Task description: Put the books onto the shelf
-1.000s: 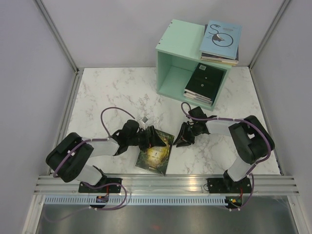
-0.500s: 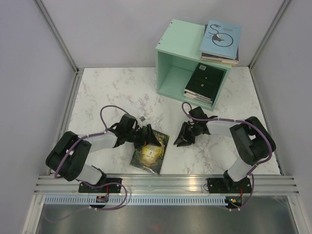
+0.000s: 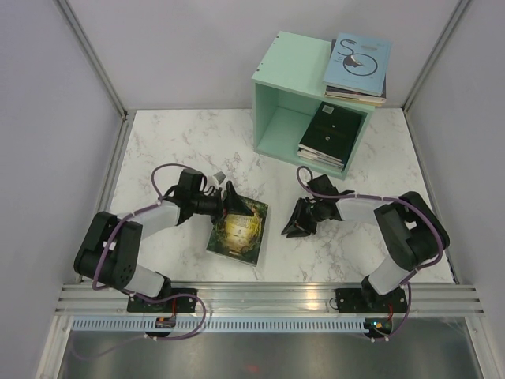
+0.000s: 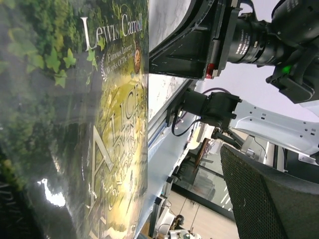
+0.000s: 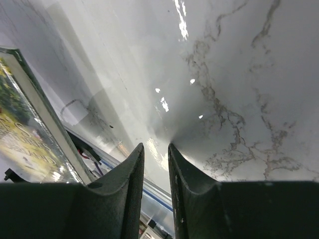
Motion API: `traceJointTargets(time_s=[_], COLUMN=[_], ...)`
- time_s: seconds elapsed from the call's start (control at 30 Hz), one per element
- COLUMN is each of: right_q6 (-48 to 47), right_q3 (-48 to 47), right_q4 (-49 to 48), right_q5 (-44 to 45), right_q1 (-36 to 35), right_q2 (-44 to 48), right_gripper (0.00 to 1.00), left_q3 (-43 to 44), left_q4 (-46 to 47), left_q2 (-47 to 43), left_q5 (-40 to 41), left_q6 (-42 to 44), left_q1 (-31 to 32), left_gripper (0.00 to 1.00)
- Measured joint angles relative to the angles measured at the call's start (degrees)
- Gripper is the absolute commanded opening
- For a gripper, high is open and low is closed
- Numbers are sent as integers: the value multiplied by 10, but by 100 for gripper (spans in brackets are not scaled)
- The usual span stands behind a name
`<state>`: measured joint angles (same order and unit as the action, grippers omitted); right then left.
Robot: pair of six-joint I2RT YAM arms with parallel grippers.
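The job looks mostly done from where I sit. The shelf [image 3: 278,69] stands at the far right of the table [image 3: 166,142], with a black-covered stack [image 3: 327,133] lying flat inside it. A second pile lies on its roof, topped by the light blue book [image 3: 360,60].

One book is left out: the green-gold book [image 3: 239,230], raised off the marble at my left gripper, well apart from the shelf. My left gripper [image 3: 234,208] sits at its far edge with the jaws spread wide. The left wrist camera is half filled by the cover, and a finger has got under it. My right gripper [image 3: 294,227] is down at the tabletop just right of the book, jaws drawn to a narrow slit with nothing between them.

The marble is glossy and throws glare. Plain pale walls [image 3: 47,118] close in the sides and back, and a metal rail [image 3: 268,298] runs along the near edge.
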<state>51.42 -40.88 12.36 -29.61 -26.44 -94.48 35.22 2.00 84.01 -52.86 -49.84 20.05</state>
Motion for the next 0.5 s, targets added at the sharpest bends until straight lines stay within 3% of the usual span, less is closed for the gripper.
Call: traceJointTargets(time_s=[0.07, 0.23, 0.3, 0.5], right_q6=[1, 9, 22, 117], right_q3=[8, 24, 40, 144], right_q4=[-6, -21, -43, -191], right_q5=[5, 13, 13, -4], right_q1=[0, 0, 0, 4], right_q2=[8, 23, 34, 131], right_gripper=[31, 31, 32, 43], left_q3=[11, 7, 0, -31], left_q4=[-14, -22, -14, 11], left_q2=[0, 7, 7, 6], left_q5=[0, -14, -20, -30], left_q6=[5, 12, 19, 6], left_q1=[-1, -1, -3, -3], left_gripper=[97, 61, 53, 50])
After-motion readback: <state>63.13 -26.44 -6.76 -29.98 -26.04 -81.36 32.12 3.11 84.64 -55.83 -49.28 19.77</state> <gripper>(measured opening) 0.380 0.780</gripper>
